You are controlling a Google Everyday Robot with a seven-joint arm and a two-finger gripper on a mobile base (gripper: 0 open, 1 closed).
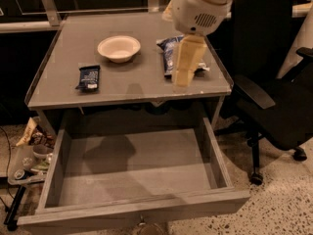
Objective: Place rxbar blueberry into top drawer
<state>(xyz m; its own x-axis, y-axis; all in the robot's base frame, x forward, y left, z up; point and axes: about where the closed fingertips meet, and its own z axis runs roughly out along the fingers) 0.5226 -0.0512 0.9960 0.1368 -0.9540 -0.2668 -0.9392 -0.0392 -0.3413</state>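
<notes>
Hovers with the gripper [182, 80] pointing down over the near right part of the tabletop [132, 89], just in front of the crinkled chip bag [166, 47] and partly covering it. Cannot tell whether spread or clamped, but at any rate not grasping the bar. Leaves the rxbar blueberry [89, 78] lying flat on the left side of the tabletop, well apart from the gripper, with a pale bowl [119, 48] a little farther back and to its right, between bar and bag. Looks set on the wrong side for a grasp; probably needs a reach leftward, passing on the near side of the bowl, before coming down on the wrapper. Has the top drawer [142, 207] pulled out below the near edge of the tabletop with nothing lying in it, presumably to allow a straight drop from above. Counts the task as barely begun, with pick and drop both not yet done. Shows a black office chair [274, 97] on the right and floor clutter [29, 151] at the left, both outside the likely path. Calls for care with so flat a wrapper, liable to slide on the smooth top instead of lifting.
</notes>
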